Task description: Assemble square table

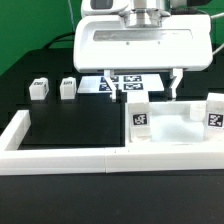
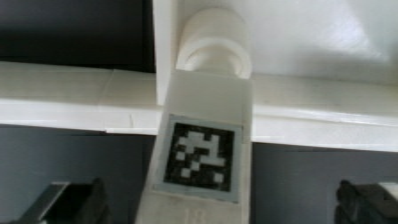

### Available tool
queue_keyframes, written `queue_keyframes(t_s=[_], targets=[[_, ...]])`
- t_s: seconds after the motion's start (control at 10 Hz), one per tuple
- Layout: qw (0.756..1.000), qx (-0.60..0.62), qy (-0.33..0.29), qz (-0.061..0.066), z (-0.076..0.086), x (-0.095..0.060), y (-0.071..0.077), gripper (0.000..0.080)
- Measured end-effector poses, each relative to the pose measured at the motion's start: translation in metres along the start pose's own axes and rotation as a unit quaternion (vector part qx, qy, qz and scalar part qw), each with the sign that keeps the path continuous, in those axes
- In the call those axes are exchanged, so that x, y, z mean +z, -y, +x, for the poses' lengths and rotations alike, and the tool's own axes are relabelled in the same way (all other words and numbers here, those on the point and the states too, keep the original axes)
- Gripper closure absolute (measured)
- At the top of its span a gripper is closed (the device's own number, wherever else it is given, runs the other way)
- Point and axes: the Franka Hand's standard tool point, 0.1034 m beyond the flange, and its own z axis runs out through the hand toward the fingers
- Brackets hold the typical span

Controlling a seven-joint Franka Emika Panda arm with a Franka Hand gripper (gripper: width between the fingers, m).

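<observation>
Black tabletop [image 1: 70, 125] fills the exterior view, with a green backdrop [image 1: 25, 30] up at ten o'clock. One square table slab [image 1: 175, 138] lies at four o'clock, white with a raised rim. It is tucked inside the low white fence bars [image 1: 60, 158]: one run along six o'clock, a second climbing at eight.

Legs now, and I count four. Two small tagged blocks lie loose between nine and ten o'clock, the outer leg [image 1: 38, 90] and the inner leg [image 1: 68, 88]. They are just beside each other and well apart from the slab. Two more stand upright at the slab, tags facing the camera: the near leg [image 1: 138, 117] at its nine o'clock edge and the far leg [image 1: 215, 114] at its three o'clock edge.

One marker board [image 1: 128, 82] lies flat at the centre, partly hidden, so I cannot count its tags.

Over it hangs the end effector [image 1: 144, 96], its big white body at twelve o'clock and its jaws spread wide. The wrist view agrees: two dark fingers [image 2: 75, 200] flank one tagged leg [image 2: 205, 150] with clear gaps on both sides, gripping nothing. Of the four legs, that is the near leg. A white bar crosses behind it, and I cannot tell whether it is slab rim or fence.
</observation>
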Motion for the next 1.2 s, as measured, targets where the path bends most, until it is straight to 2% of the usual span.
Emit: queue_keyframes(t_s=[0.6, 0.8, 1.0, 1.2], targets=[[1.000, 0.001, 0.005, 0.002, 0.000, 0.000, -0.001, 0.0151], [0.999, 0.012, 0.042, 0.017, 0.013, -0.010, -0.008, 0.0151], [0.997, 0.020, 0.067, 0.029, 0.022, -0.007, -0.008, 0.0151], [0.988, 0.028, 0.141, 0.054, 0.018, 0.000, -0.002, 0.0151]])
